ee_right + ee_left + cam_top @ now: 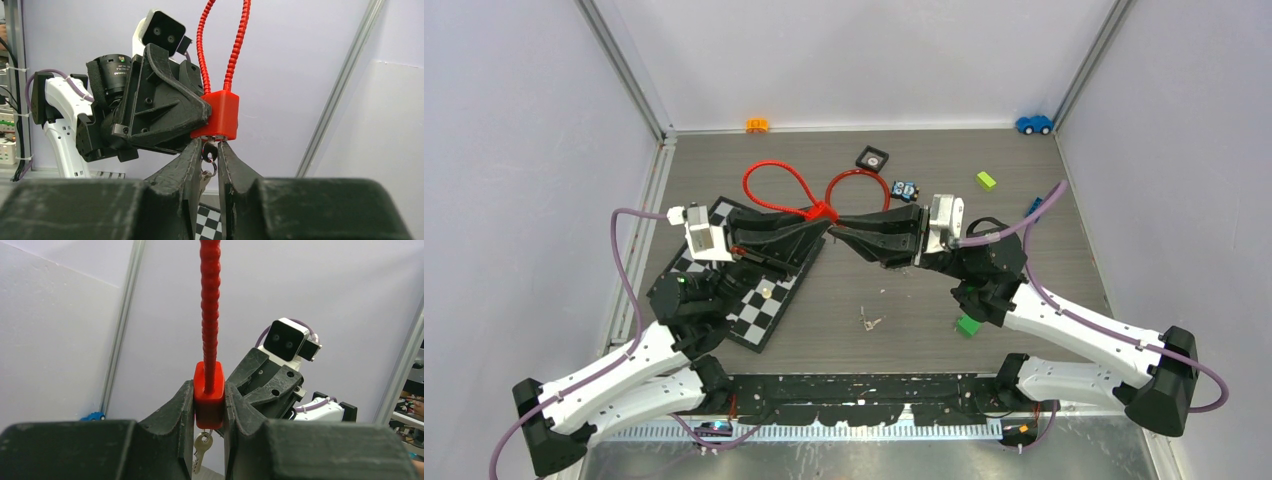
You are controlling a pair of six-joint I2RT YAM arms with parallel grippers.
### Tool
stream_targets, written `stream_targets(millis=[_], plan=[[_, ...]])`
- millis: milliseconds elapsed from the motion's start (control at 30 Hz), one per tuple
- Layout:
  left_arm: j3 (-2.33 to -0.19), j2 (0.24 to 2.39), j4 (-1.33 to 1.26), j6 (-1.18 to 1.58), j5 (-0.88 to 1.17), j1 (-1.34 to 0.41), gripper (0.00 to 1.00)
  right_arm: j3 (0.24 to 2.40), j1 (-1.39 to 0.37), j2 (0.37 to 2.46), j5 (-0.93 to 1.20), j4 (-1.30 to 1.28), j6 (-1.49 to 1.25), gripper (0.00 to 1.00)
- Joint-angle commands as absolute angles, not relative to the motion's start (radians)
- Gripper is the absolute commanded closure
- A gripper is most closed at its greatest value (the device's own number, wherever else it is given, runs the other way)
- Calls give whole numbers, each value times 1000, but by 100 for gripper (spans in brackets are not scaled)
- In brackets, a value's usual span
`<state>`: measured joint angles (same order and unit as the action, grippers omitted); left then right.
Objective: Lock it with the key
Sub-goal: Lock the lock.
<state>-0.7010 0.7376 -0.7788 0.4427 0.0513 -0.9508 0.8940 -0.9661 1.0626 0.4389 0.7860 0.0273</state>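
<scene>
Half done at best, judging from how things sit. Have the red lock body [208, 390] clenched between the left fingers [175, 410], one on each flat side, held in the air well above the counter [904, 300] and near the far corner of the checkerboard [769, 300]. Can see the ribbed red cable [210, 300] rising from its top, with both ends seated in the body in the right wrist view, so probably looped shut already.

Can make out the key [209, 150] poking from the underside, apparently seated in the keyhole, with a ring below it and what looks like a spare key [201, 447] dangling. Find the right fingers [185, 170] set narrowly on either side of the key's head, just under the body. Cannot tell whether pinching it or standing just off it.

Plenty to go wrong from here:
- Could slip off the thin head on turning, should the pinch land on the ring and not the flat.
- Could drag the lock body round inside the left grasp if the twist outruns the clamp, with only two smooth faces held.
- Could bend or jam the key if the turning axis sits off the keyhole's line.
- Could draw the key out instead of turning it, given any downward pull.
- Could snag the spare against a finger and spoil the hold.
</scene>
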Motion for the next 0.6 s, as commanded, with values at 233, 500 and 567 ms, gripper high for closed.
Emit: stream_targets(millis=[233,500,567], plan=[[-729,739,-868,448,73,-950,100,923,-971,1064,425,829,-16,91],[-730,736,-873,451,88,-950,100,923,-971,1074,392,872,-152,99],[-734,740,-874,452,104,-950,100,930,-972,1075,385,872,-205,99]])
